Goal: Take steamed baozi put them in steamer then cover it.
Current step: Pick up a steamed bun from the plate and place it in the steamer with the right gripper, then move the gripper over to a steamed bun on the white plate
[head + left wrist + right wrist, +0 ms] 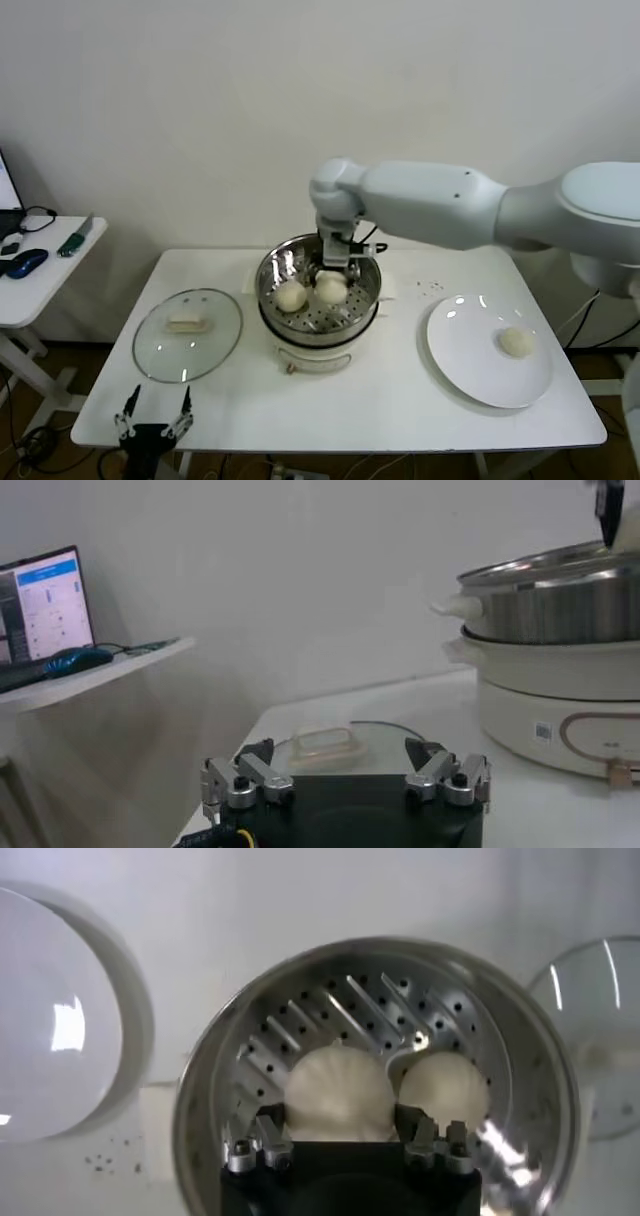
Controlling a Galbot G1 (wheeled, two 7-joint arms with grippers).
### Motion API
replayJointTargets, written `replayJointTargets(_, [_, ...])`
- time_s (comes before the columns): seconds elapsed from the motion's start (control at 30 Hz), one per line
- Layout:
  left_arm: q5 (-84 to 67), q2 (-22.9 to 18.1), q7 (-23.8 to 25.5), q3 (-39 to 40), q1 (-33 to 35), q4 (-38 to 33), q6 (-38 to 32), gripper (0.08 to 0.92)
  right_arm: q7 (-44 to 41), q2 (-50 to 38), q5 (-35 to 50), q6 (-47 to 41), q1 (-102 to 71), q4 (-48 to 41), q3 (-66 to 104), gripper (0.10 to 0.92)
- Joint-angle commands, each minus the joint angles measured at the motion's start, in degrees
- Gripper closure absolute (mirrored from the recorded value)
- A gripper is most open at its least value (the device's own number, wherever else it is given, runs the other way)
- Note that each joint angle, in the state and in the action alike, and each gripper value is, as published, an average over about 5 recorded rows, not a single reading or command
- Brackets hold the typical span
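We see our right gripper (345,1138) clamped on a cream-white domed bun (340,1093) inside the shiny perforated steel steamer (272,268), beside another bun (290,295), our left gripper (153,422) parked wide open.

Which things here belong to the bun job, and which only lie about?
Job: three baozi, one held by the right gripper over the steamer, one inside, one on the plate; glass cover.
Lying about: side table, mouse, laptop.
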Motion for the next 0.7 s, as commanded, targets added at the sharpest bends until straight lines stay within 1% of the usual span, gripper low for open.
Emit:
replayJointTargets(0.03, [-0.4,-0.2,0.1,0.1,-0.3,0.5,-0.2,0.177,0.3,4.8,-2.1,1.9,-5.7,-1.0,-0.7,0.316])
replayJointTargets(0.3, [-0.5,-0.1,0.1,0.0,-0.6,0.6,-0.2,0.177,0.7,4.1,-2.6,1.8,-5.8,-1.0,-0.7,0.312])
replayJointTargets(0.37, [-0.5,-0.1,0.1,0.0,-0.6,0.6,-0.1,0.177,0.7,3.7,-3.7,1.5,-5.7,-1.0,-0.4,0.3])
replayJointTargets(0.53, [-0.3,-0.1,0.1,0.1,-0.6,0.5,-0.1,0.177,0.1,2.8,-4.9,1.5,-5.0,-1.0,1.1,0.218])
replayJointTargets(0.7, [-0.1,0.0,0.1,0.2,-0.4,0.2,0.0,0.177,-0.3,0.3,-4.5,1.6,-2.5,-0.6,3.2,0.203])
